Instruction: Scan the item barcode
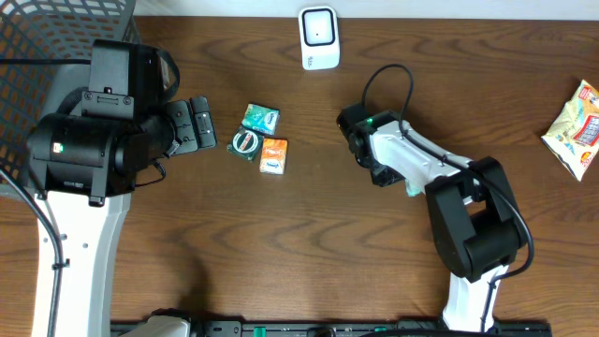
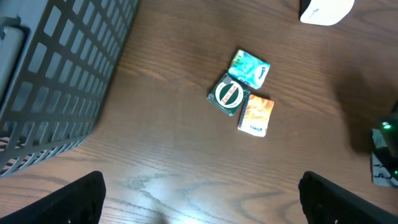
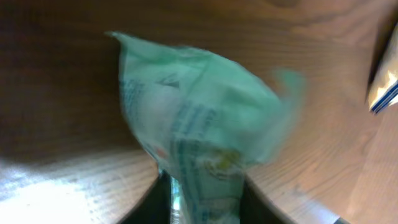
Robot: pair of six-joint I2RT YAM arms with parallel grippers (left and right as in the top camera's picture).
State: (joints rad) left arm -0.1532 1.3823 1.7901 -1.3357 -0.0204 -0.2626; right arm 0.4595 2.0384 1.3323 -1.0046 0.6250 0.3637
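Green packet (image 3: 199,137) is blurred, its lower end between the right gripper (image 3: 205,202) fingers; can't tell if pinched or let go. Left gripper (image 2: 199,202) spread wide. Dark wood table (image 1: 309,243). Three small packs (image 1: 259,140) centre-left, white scanner (image 1: 318,37) top centre, mesh basket (image 1: 47,37) upper left, snack bag (image 1: 576,126) right edge.

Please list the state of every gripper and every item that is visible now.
left gripper, open, empty.
right gripper, green packet between its fingers; grip unclear in blur.
teal pack, lying flat, touching dark green pack.
orange pack, lying flat, touching dark green pack.
snack bag, lying apart, far right.
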